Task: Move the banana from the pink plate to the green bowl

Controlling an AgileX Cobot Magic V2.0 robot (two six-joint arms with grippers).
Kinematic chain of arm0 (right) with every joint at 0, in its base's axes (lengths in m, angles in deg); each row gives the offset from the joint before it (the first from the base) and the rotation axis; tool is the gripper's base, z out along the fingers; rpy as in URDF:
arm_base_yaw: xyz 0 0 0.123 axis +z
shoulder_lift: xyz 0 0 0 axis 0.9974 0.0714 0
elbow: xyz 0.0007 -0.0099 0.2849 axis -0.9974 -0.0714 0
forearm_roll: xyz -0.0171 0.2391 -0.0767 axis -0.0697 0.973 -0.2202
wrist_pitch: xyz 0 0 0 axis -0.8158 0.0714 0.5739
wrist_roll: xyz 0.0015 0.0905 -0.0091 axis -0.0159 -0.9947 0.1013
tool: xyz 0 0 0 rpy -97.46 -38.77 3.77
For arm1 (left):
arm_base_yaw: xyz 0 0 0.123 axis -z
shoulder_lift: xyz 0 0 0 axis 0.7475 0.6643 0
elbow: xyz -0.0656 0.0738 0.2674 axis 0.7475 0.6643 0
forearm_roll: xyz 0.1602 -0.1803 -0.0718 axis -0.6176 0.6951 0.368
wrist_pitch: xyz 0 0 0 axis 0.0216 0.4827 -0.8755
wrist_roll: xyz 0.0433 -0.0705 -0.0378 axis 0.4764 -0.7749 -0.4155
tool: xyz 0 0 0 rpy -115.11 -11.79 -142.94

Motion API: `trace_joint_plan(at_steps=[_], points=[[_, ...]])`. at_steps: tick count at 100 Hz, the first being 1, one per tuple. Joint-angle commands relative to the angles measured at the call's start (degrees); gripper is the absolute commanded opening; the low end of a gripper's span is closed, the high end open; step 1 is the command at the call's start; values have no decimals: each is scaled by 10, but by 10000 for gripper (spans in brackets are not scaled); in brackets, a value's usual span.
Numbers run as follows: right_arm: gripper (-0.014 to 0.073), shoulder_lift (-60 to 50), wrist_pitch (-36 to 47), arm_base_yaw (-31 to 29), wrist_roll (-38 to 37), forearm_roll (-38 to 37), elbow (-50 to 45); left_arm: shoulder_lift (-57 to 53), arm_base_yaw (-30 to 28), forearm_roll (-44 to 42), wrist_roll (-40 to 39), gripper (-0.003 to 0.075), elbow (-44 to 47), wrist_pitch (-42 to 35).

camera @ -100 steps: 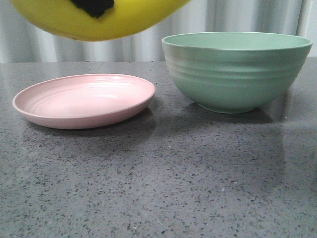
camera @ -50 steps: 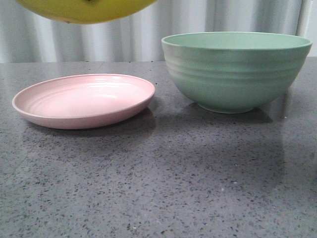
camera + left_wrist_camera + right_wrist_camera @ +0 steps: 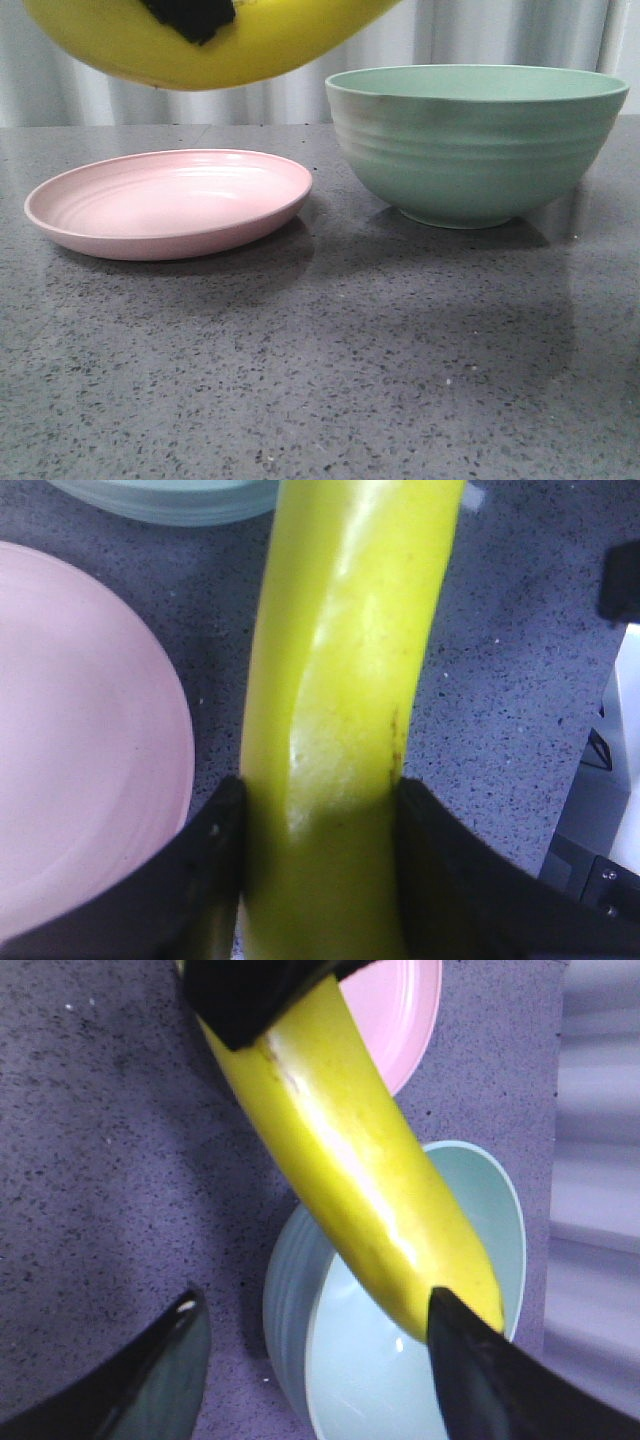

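Observation:
The banana (image 3: 240, 50) hangs in the air at the top of the front view, above the pink plate (image 3: 170, 205) and reaching toward the green bowl (image 3: 470, 150). My left gripper (image 3: 320, 850) is shut on the banana (image 3: 350, 670), one black finger on each side; it shows as a black patch in the front view (image 3: 190, 15). The plate holds nothing. In the right wrist view the banana (image 3: 350, 1180) slants over the bowl (image 3: 400, 1390), its tip above the bowl's inside. My right gripper (image 3: 315, 1310) is open and empty, above the bowl.
Plate and bowl stand side by side on a grey speckled table (image 3: 330, 370), plate left, bowl right. A white curtain (image 3: 290, 90) hangs behind. White and dark robot parts (image 3: 610, 810) stand at the table's edge in the left wrist view.
The banana rose nearly out of the front view half a second ago. It has since come back down and reaches a little further right toward the bowl.

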Motion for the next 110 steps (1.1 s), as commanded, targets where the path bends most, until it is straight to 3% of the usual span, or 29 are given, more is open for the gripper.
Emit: trace_joint_plan(at_steps=[1,23,74,110], points=[[411,-12,5,3,-8,-33,19,-17,4,29,-5,-19,-18,17],[411,-12,52,3,-4,-42,19,-17,4,68,-5,-19,-18,17],[410,-11,-2,3,-4,-28,19,-17,34,54,-5,-19,-18,17],[410,-10,17,3,5,-29,17,-18,34,55,-5,-19,-18,17]])
